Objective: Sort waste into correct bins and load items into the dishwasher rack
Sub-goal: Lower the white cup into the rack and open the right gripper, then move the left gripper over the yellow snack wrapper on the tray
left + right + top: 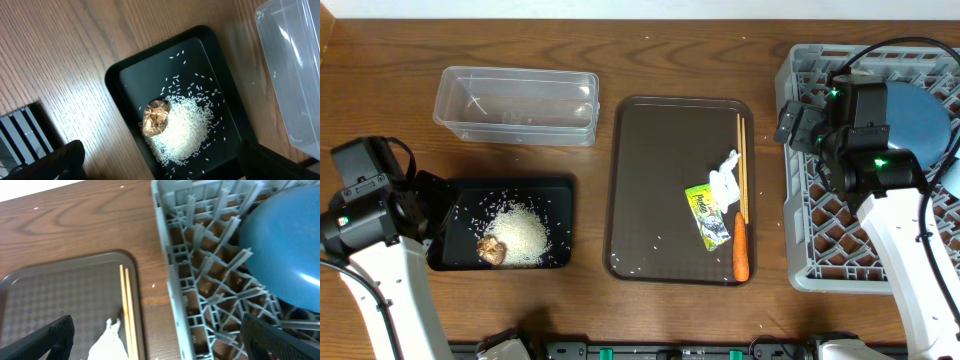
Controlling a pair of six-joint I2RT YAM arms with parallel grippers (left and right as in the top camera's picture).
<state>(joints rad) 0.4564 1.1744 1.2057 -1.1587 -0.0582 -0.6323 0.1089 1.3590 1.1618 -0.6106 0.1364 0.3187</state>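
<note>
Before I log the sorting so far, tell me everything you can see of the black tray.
The black tray is a shallow, seemingly plastic rectangle with rounded corners and a low rim. It lies flat on the wooden table, on the robot's left, apart from the clear tub. It holds a heap of white rice with stray grains around, and a brown food lump against the heap's edge.

White links (910, 260), black joint housings (860, 110), green LEDs (880, 161), black cables (895, 45); right hand (159, 342) black.
</note>
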